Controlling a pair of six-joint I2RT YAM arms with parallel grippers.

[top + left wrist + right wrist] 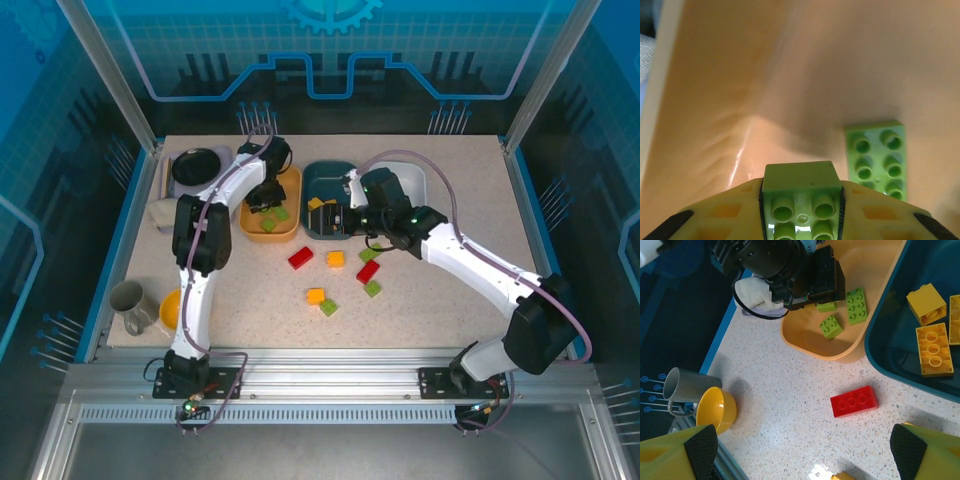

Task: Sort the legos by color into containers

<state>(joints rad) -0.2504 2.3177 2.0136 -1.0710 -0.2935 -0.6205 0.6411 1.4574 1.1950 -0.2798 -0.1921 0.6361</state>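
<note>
While red, orange and green legos (328, 283) lie loose on the tabletop (440, 300) in front of the yellow-orange tray (296, 200), the dark teal tray (322, 175) beside it holds yellow ones. Low inside the yellow-orange tray, the left fingers (725, 210) clamp a green brick (800, 182) next to a flat green brick (877, 157). The right fingers (670, 455) gape empty over the teal tray. Let go at a tilt, the brick might hop the rim. The crowded arms could also clash.

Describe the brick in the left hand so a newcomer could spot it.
Find the yellow-orange tray beside the teal tray. The left hand hangs inside it, shut on a green brick; the two other green bricks lie loose.
</note>
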